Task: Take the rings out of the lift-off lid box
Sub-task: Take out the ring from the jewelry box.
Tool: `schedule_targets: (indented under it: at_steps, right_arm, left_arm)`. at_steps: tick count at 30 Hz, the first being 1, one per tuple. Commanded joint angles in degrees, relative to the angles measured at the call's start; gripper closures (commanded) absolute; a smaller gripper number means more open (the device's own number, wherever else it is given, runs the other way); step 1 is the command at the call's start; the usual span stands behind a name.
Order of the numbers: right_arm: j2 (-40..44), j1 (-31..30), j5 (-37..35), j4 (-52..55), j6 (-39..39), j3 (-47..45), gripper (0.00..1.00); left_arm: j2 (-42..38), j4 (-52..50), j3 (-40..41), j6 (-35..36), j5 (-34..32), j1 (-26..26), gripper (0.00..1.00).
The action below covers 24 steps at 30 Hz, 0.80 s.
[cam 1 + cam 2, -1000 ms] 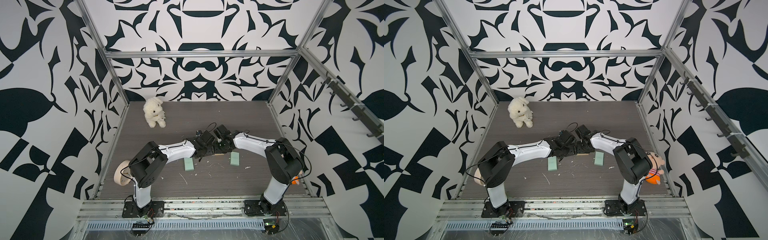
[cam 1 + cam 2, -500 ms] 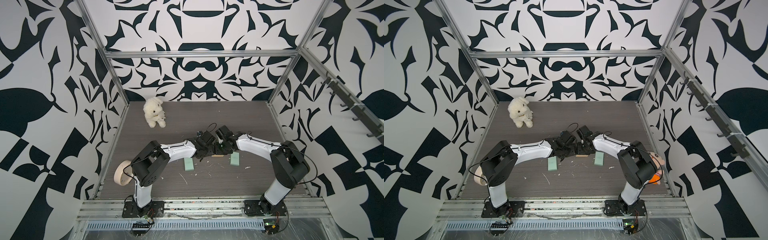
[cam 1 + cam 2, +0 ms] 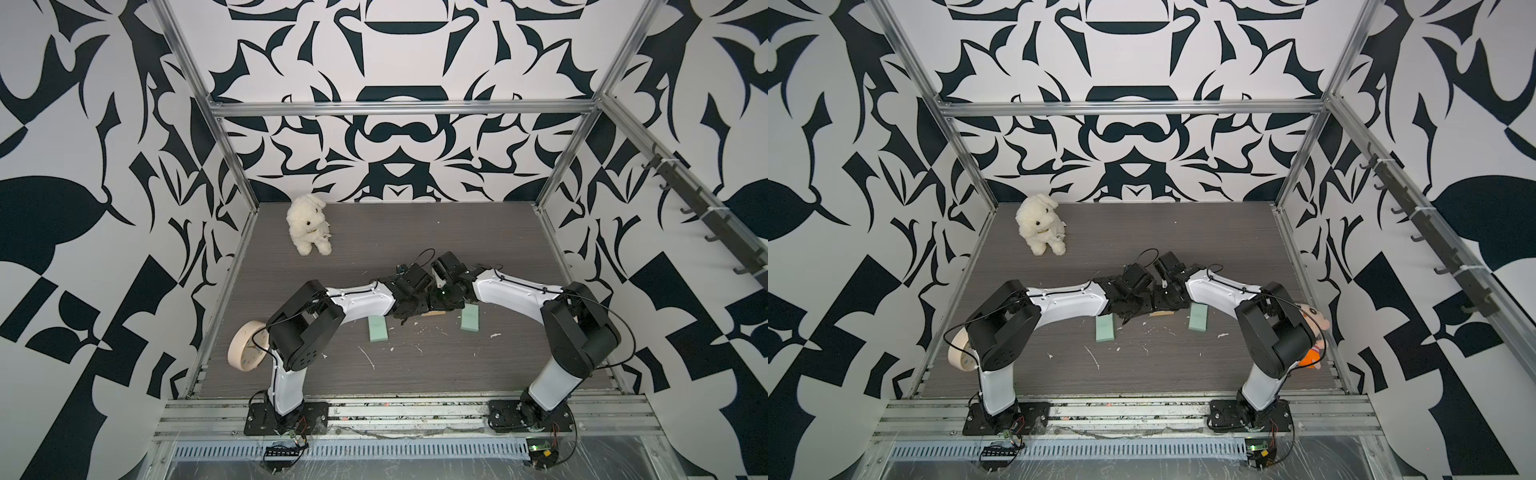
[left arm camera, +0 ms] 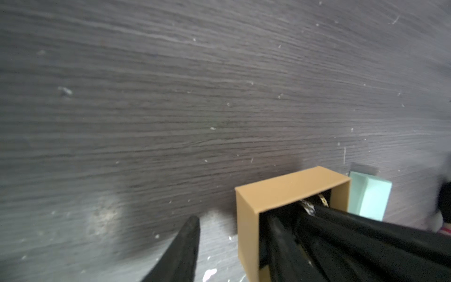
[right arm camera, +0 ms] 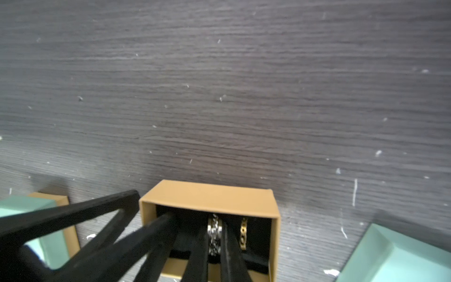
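Right gripper (image 5: 214,225) is clenched on a silver chain-patterned ring (image 5: 214,235), its two black fingers (image 5: 198,251) pressing either side of the band, which stands on edge inside the open tan cardboard box (image 5: 210,197); a gold-toned ring (image 5: 243,232) stands just beside it in the same black-lined interior, touched by nothing; left gripper (image 4: 230,218) is released, its jaws parted astride one side wall of the box, one finger inside and the other outside with a gap to the cardboard; in both top views the two wrists meet a little below the frame's centre and hide most of the box, leaving only a tan sliver (image 3: 434,314) in sight; mint-green rectangular boxes (image 3: 378,328) (image 3: 470,318) lie on the dark wood-grain tabletop (image 3: 415,374) to the left and right of it; a white plush dog (image 3: 308,226) sits toward the upper left of the tabletop; a cream round clock (image 3: 245,347) leans at its left edge.
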State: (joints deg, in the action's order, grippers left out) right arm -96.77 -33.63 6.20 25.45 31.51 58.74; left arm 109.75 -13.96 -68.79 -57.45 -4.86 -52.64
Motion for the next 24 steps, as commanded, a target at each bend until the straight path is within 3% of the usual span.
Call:
schedule_targets:
  at_steps: [1,24]
  right_arm:
    - [2.8,-0.3,1.4,-1.1,0.2,-0.6,0.97]
    - [5.1,-0.3,2.8,-2.3,-0.1,-2.1,0.98]
  left_arm:
    - [1.4,-1.0,-1.4,0.0,0.4,-0.3,0.57]
    - [5.7,-8.2,-4.5,0.6,0.1,-0.3,0.64]
